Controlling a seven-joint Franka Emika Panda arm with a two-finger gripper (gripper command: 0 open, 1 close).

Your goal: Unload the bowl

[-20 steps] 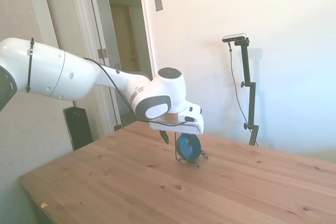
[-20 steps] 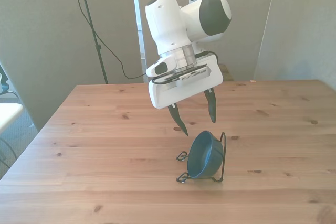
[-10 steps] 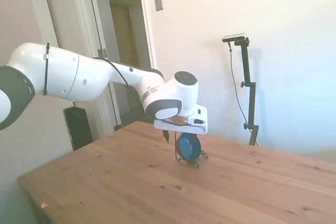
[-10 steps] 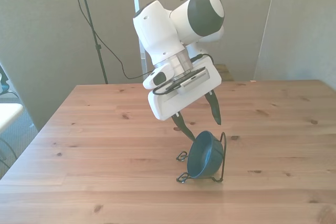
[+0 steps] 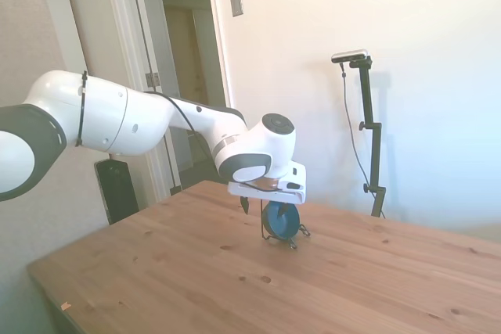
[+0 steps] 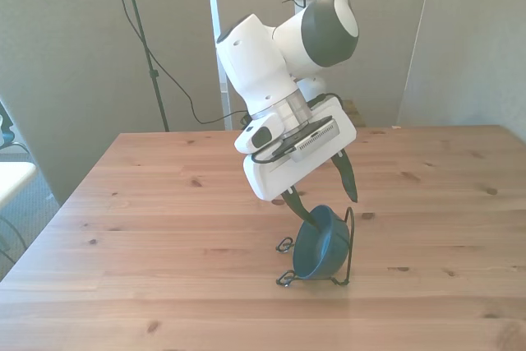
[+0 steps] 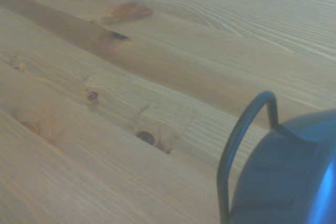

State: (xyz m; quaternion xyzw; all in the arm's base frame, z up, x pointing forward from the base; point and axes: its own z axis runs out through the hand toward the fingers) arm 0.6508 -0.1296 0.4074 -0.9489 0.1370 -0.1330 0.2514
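Since the earlier frames the claw [image 6: 325, 198] has come lower and shifted toward the front view's right, so that its fingers now bracket the upper rim of the bowl [image 6: 320, 242] instead of hanging above it. Nearest the front camera, the bowl stands on edge in the stand [image 6: 348, 246], a thin black wire frame resting on the counter [image 6: 164, 228]; its dark blue inside faces the front view's left, and its back leans against the upright wire loop. The lower wire feet show at the bowl's base, partly hidden behind it. Just above, the claw is spread wide and holds nothing: one dark finger [image 6: 299, 206] dips at or just inside the rim, and whether it touches the bowl cannot be made out, while the other finger [image 6: 348, 180] hangs clear beyond the wire loop. In the side view the bowl [image 5: 280, 220] is seen nearly face-on directly under the claw [image 5: 264, 202], whose fingers are largely hidden by the white hand body. The wrist view, soft in focus, shows only a cut-off part of the bowl [image 7: 283, 182] and one curved wire of the stand [image 7: 239, 135] over wood grain and knots. Farther back, the arm [image 6: 288, 39] rises out of frame.
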